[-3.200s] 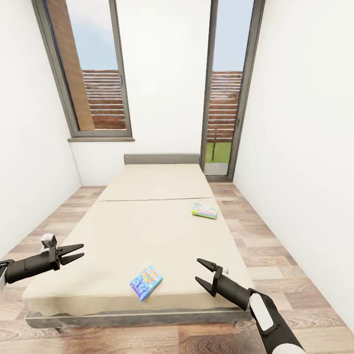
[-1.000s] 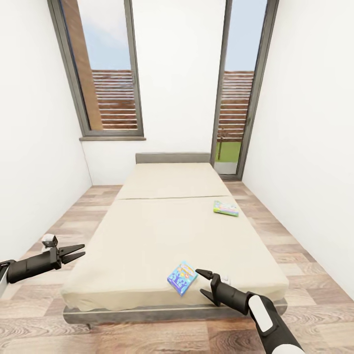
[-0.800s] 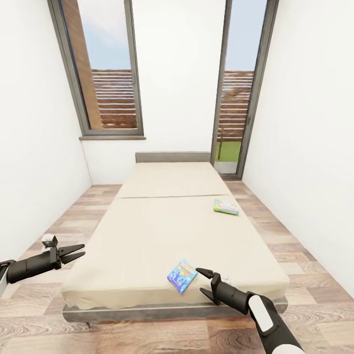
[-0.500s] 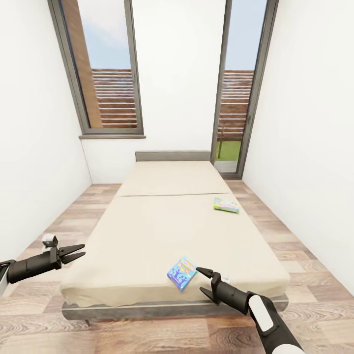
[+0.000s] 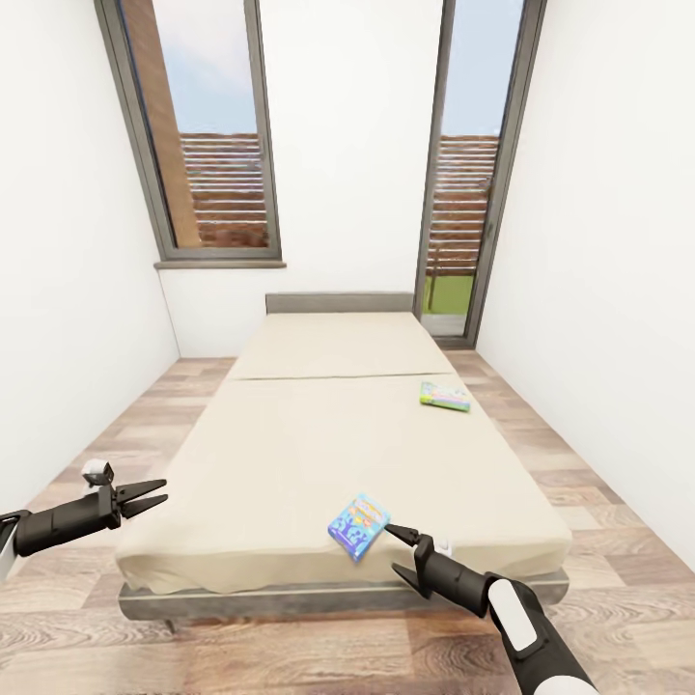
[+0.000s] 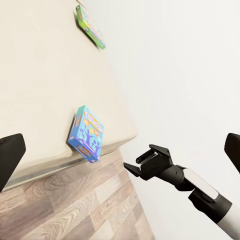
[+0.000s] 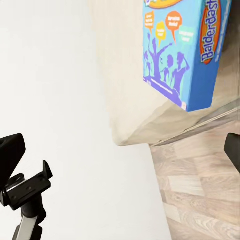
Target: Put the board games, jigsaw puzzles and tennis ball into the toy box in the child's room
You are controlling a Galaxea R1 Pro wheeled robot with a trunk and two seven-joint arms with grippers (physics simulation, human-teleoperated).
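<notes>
The blue game point(image 5: 358, 526) lies low and centre in the head view on the bed point(image 5: 290, 454), the splayed right end effector point(image 5: 399, 554) now just beside it, grasp not yet made; left end effector point(image 5: 145, 496) splayed, idle.

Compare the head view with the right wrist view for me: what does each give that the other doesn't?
Head view alone: the whole bed, the green board game farther up the mattress near its right edge, the windows, and the right gripper open just short of the blue board game.

Right wrist view alone: the blue box's print up close, lettered "Balderdash", with purple figures on the cover.

Both: the blue board game lying flat near the bed's foot end, the plank floor, the white wall, and the open left gripper.
</notes>
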